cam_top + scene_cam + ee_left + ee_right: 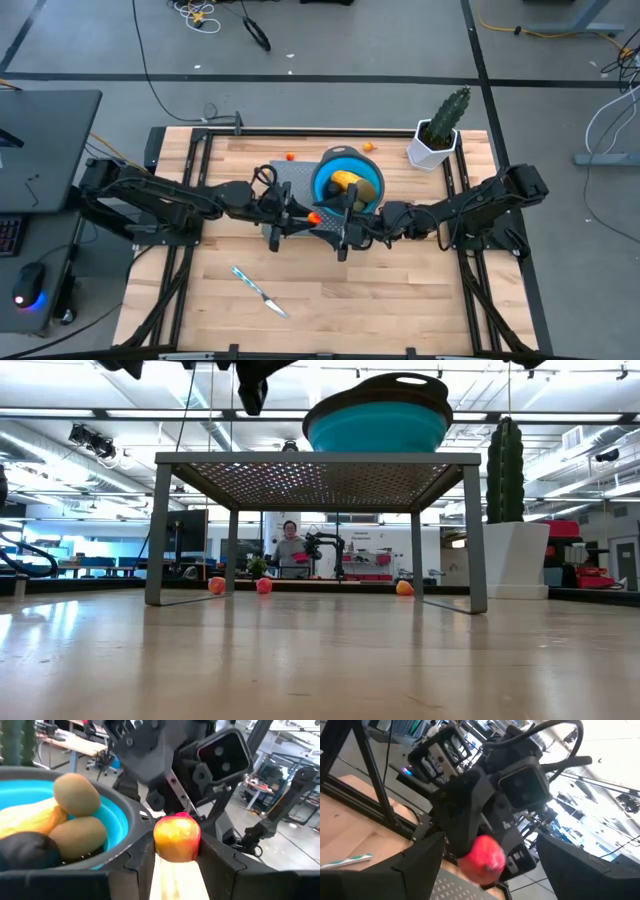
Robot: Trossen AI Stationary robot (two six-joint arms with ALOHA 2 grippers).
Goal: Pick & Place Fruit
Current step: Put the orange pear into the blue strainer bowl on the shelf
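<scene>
Left gripper (175, 862) pinches a small red-and-yellow toy fruit (176, 837) beside the blue bowl (117, 827); facing it, the right gripper (487, 870) stands wide apart.

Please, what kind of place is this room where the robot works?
Probably a robotics lab or workshop: a wooden table inside a metal frame, loose cables on the floor, and more workbenches and another robot arm behind.
</scene>
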